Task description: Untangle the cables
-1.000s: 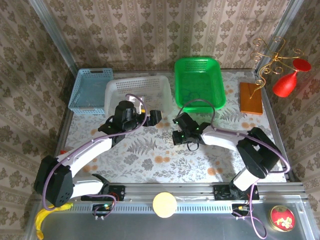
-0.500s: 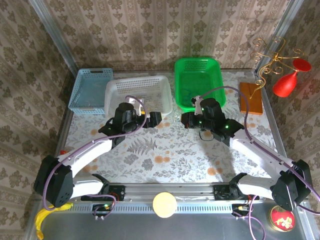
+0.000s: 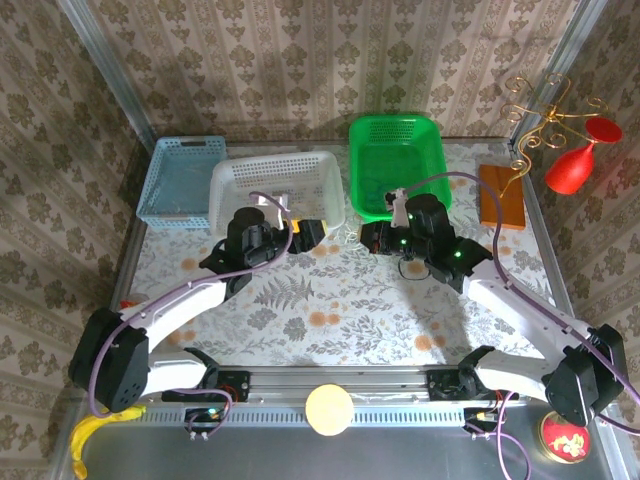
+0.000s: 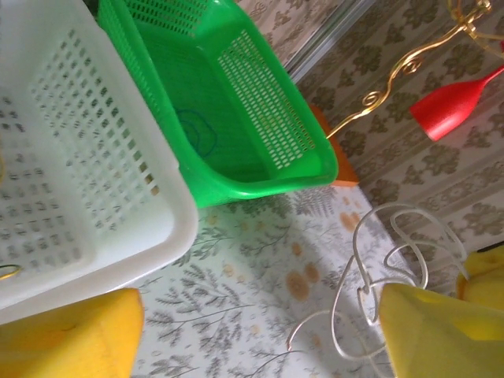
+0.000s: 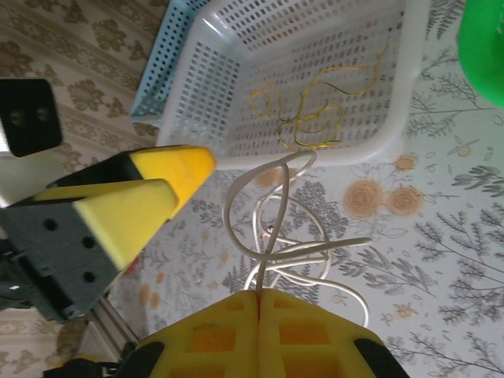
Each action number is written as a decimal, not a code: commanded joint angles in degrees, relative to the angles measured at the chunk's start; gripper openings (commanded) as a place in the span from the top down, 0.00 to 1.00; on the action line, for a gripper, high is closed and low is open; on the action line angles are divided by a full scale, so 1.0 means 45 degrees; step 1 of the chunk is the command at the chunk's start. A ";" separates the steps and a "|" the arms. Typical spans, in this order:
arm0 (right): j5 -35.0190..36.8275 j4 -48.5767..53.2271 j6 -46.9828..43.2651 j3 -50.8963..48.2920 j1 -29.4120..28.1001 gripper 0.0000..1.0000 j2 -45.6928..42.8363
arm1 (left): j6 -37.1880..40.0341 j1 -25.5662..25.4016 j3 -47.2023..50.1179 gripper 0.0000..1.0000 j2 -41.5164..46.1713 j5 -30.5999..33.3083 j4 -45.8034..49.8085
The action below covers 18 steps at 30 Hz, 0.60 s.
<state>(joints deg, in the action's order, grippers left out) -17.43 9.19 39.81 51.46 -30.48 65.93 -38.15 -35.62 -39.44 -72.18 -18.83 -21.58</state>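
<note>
The work sits in the middle of the table [image 3: 330,300], just below the white basket [image 3: 270,158] and the green basket [image 3: 395,122]. Both arms reach up from the bottom edge and bend inward, so their wrists face each other across a small gap.

The step in hand looks like the pull-apart. One cord is gripped at one end and its loops have yet to be drawn out.

The right gripper [image 5: 260,295] has its pads pressed together on the pale cable [image 5: 272,228] at the bottom centre of its wrist view. From there the cord rises in slack, crossing loops towards the white basket's near wall.

The left gripper [image 4: 260,315] is spread wide. In its own view the loops lie at the lower right, just beside one finger [image 4: 441,331], and I cannot tell whether they touch it.

A thin yellow and dark tangle [image 5: 309,118] lies inside the white basket. A faint dark loop [image 4: 197,130] lies on the green basket's floor.

Next, the left gripper likely needs to pinch a free loop so the arms can draw apart.
</note>
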 commanded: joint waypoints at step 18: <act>-0.0736 -0.0940 0.0820 0.0467 0.0054 1.00 -0.0391 | -0.1361 -0.0931 -0.0055 0.49 -0.1778 -0.1305 -0.3916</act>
<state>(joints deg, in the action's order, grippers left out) -19.70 6.20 42.50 51.70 -30.48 65.56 -43.22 -39.18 -39.42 -79.24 -23.62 -35.46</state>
